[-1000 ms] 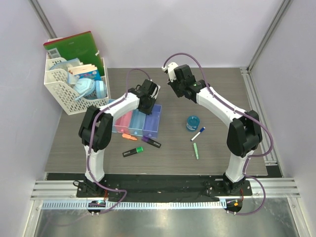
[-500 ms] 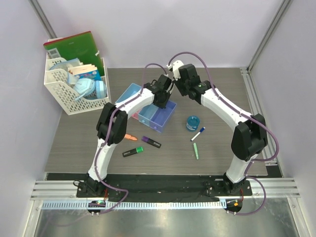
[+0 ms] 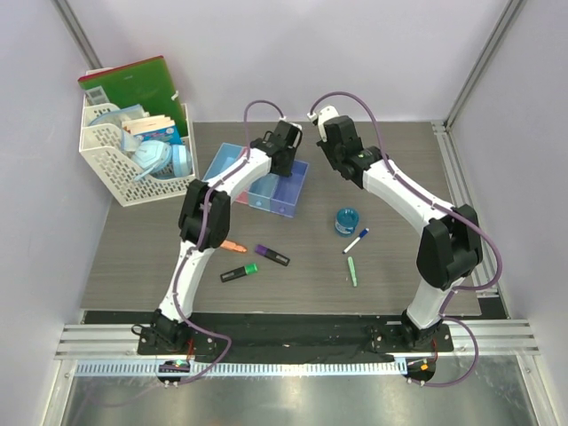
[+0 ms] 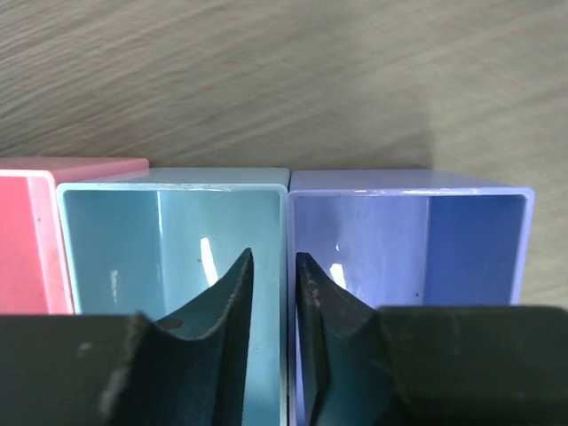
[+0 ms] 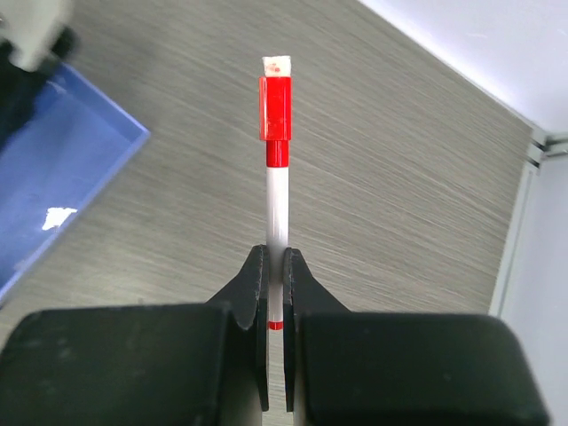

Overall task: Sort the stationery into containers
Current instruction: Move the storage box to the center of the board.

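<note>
My left gripper (image 3: 281, 162) (image 4: 273, 257) is part open at the containers (image 3: 293, 191), its fingers astride the wall between the light blue bin (image 4: 169, 240) and the purple bin (image 4: 399, 240). The bins look empty. My right gripper (image 3: 330, 142) (image 5: 275, 253) is shut on the red-capped marker (image 5: 276, 169) and holds it above the table, just right of the purple bin (image 5: 53, 169). On the table lie the blue tape roll (image 3: 346, 220), blue-capped marker (image 3: 356, 241), pale green pen (image 3: 352, 271), and the orange (image 3: 232, 245), purple-black (image 3: 272, 256) and green-black (image 3: 240, 273) highlighters.
The white lattice basket (image 3: 133, 160) with masks and papers stands at the back left. A metal rail (image 3: 461, 204) runs along the table's right edge. Walls close in the back and sides.
My left gripper has pulled the row of bins towards the back and right, turning it. My right gripper, still holding the red-capped marker, has shifted a little to the right.
</note>
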